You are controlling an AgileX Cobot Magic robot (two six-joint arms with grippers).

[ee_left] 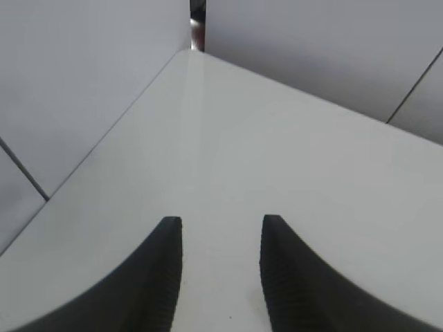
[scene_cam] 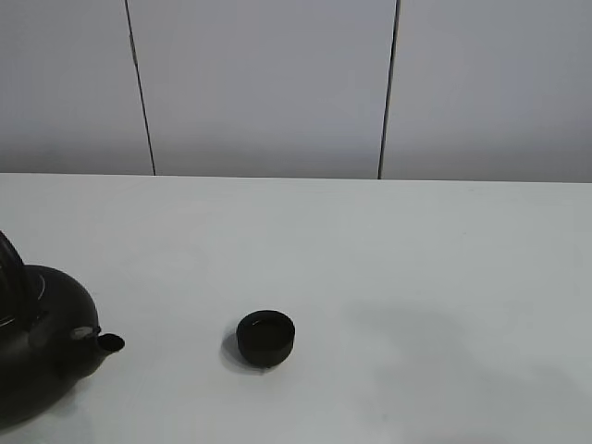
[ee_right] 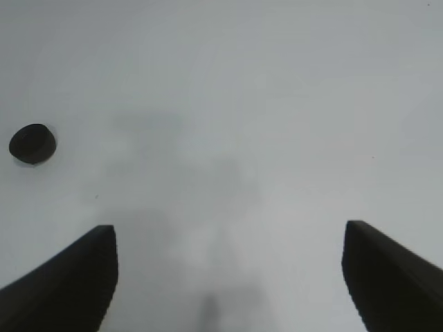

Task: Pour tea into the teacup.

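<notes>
The teacup, small, round and black, stands on the white table a little left of the middle; it also shows as a dark disc, the teacup, far off to one side of my right gripper. The black kettle sits at the lower left edge, cut off by the frame, with its short spout pointing at the cup. My right gripper hangs wide open over bare table. My left gripper has its jaws partly apart, with only table between the tips. Neither gripper shows in the high view.
The white table runs back to a pale panelled wall. The left wrist view looks along the tabletop to its far corner, where two walls meet.
</notes>
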